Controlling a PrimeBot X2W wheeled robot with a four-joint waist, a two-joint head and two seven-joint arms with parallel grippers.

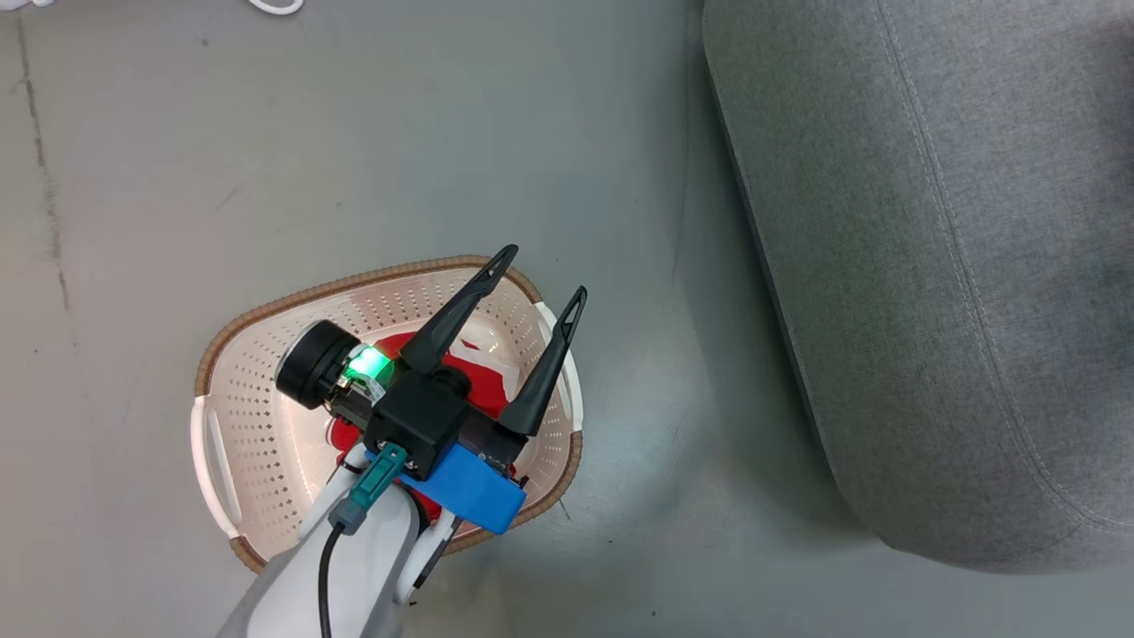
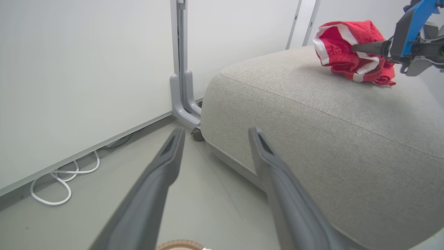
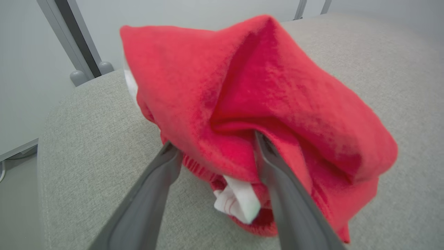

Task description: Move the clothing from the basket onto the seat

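- Right jaws stand apart with the striped red garment bunched loosely between them; it rests on the seat, so I judge the release of this piece is in hand.
- Left jaws are wide and empty, poised over the basket, where a second red garment lies at the bottom.
- Next, the right arm likely needs to back out without snagging cloth, then the left must drop in and pinch the remaining piece.
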